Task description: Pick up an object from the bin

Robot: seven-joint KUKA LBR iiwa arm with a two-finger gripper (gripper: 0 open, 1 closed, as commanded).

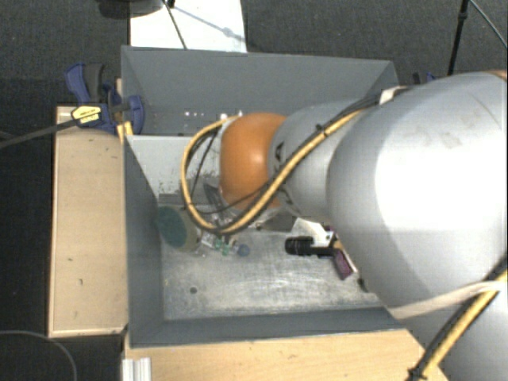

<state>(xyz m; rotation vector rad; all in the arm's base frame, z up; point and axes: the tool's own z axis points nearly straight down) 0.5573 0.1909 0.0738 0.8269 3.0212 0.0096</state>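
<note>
My gripper [216,221] is low in the bin's left half, mostly hidden under the arm's orange cover. Just left of it a dark green round disc-like thing [170,226] leans against the left wall. Directly below the gripper a small clear piece with green and blue bits [226,248] lies on the bin floor. To the right lies a black cylindrical thing [305,247] with a white part [319,232] behind it.
A purple piece [343,263] pokes out from under the arm at the right. The big grey arm covers the bin's right side. The front of the bin floor is bare grey metal with a small dark speck.
</note>
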